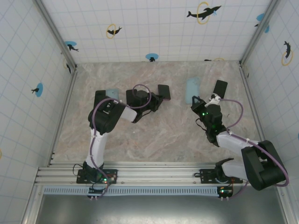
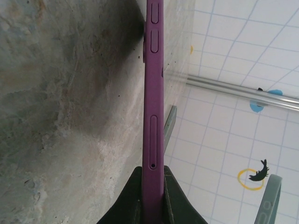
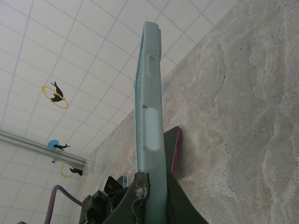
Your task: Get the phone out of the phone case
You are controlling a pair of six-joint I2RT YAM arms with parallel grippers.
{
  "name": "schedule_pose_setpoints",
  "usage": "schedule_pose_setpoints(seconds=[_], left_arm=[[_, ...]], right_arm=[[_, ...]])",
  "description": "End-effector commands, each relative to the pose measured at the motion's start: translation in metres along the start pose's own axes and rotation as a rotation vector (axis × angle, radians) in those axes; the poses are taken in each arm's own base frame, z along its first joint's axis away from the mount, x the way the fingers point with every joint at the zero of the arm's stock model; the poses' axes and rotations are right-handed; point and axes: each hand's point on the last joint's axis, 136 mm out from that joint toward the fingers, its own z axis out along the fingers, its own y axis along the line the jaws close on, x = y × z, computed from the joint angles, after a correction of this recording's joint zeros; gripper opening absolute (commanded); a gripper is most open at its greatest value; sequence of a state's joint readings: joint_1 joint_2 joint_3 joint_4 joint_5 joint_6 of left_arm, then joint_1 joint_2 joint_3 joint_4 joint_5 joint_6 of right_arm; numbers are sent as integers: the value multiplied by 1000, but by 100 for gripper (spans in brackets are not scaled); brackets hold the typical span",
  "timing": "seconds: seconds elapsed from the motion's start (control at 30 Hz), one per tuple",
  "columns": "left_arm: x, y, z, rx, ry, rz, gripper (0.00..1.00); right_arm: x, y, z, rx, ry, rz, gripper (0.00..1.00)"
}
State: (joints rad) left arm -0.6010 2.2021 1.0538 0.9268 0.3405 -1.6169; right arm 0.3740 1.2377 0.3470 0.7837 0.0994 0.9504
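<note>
The phone [image 1: 163, 92] is a dark slab with a purple rim. It is held over the middle of the table, with my left gripper [image 1: 156, 97] shut on its near end. In the left wrist view the phone [image 2: 153, 93] stands edge-on, its buttons showing, clamped between the black fingers of that gripper [image 2: 153, 189]. To its right, separated by a gap, the pale blue phone case [image 1: 192, 90] is held by my right gripper [image 1: 199, 101]. In the right wrist view the case [image 3: 150, 93] rises edge-on from the shut right gripper [image 3: 152, 189], with the phone [image 3: 174, 147] behind it.
A dark flat rectangle [image 1: 220, 87] sits just right of the right gripper. A small pale blue piece [image 1: 111, 93] shows behind the left arm. Tiled walls [image 1: 46, 70] enclose the marbled table [image 1: 163, 140] on three sides, and a metal rail [image 1: 154, 173] runs along the near edge.
</note>
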Motion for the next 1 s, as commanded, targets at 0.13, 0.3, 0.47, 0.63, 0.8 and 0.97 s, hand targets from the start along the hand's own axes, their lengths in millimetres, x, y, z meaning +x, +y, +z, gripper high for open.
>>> schedule_pose_setpoints(seconds=[0.13, 0.3, 0.47, 0.63, 0.8, 0.97], left_arm=[[2, -4, 1, -7, 29, 30, 15], [4, 3, -4, -56, 29, 67, 19], [3, 13, -9, -104, 21, 98, 21], [5, 14, -13, -125, 25, 126, 25], [8, 16, -18, -142, 28, 143, 29], [14, 15, -20, -156, 40, 181, 39]], right_arm=[[5, -1, 0, -15, 4, 3, 0], [8, -1, 1, -18, 13, 4, 0], [12, -3, 1, -13, 18, 8, 0], [18, -3, 3, -14, 35, 8, 0], [22, -5, 6, -9, 46, 10, 0], [27, -6, 9, -3, 61, 5, 0]])
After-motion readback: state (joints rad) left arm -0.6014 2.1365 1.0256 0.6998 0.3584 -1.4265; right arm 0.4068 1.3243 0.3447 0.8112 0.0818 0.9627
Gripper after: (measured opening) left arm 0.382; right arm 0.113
